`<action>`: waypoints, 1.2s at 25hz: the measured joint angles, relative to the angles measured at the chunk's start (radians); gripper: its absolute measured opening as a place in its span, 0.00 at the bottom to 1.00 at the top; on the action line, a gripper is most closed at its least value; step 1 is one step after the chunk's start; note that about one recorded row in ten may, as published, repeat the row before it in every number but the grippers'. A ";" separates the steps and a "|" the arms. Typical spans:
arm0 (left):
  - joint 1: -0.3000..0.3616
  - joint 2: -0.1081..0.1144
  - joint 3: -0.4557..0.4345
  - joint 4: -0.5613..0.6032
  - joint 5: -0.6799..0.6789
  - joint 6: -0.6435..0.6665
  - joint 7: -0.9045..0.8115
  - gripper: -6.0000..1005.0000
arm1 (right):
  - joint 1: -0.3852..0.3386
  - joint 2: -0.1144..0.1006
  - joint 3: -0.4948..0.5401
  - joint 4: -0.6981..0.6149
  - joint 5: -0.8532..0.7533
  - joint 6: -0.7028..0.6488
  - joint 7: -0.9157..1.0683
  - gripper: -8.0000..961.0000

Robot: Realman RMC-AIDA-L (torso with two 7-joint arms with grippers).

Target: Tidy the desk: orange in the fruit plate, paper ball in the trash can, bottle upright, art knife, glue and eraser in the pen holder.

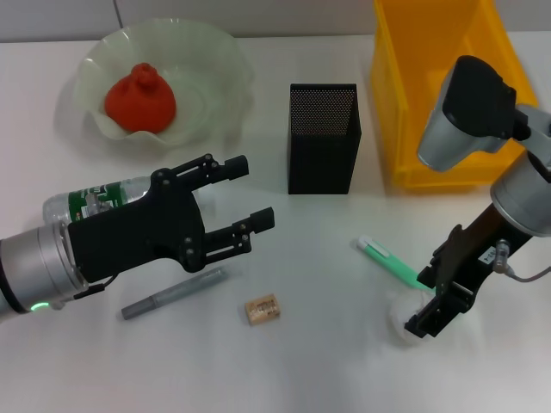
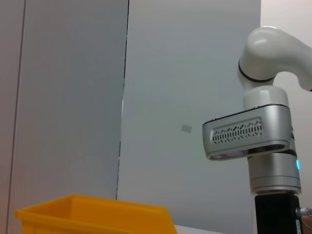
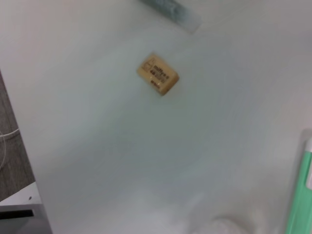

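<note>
The orange (image 1: 140,99) sits in the pale-green fruit plate (image 1: 219,64) at the back left. The bottle (image 1: 103,200) lies on its side at the left, partly hidden by my left gripper (image 1: 255,191), which hovers open and empty just right of it. Near the front lie a grey pen-shaped stick (image 1: 172,293) and the tan eraser (image 1: 262,308). A green-and-white stick (image 1: 389,261) lies at the right; which stick is the art knife and which the glue I cannot tell. My right gripper (image 1: 428,320) is down beside the paper ball (image 1: 401,315). The pen holder (image 1: 322,138) stands mid-table, the yellow trash can (image 1: 405,95) at the back right.
The right wrist view shows the eraser (image 3: 157,74), the grey stick's end (image 3: 170,10) and the green stick (image 3: 300,195) on the white table. The left wrist view looks across at the trash can rim (image 2: 92,213) and the right arm (image 2: 263,136).
</note>
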 joint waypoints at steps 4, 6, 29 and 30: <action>-0.001 0.000 -0.001 0.000 0.000 -0.002 0.000 0.72 | 0.015 0.000 -0.001 0.036 0.001 0.012 0.000 0.81; -0.002 0.001 -0.001 0.000 0.000 -0.004 0.000 0.72 | 0.024 0.001 -0.006 0.063 0.002 0.019 -0.006 0.81; -0.006 0.000 -0.001 0.000 0.000 -0.032 0.000 0.72 | 0.022 0.001 -0.039 0.080 0.020 0.052 -0.011 0.61; -0.006 0.000 -0.001 0.000 0.000 -0.032 0.000 0.72 | 0.018 0.000 -0.036 0.070 0.035 0.050 -0.011 0.60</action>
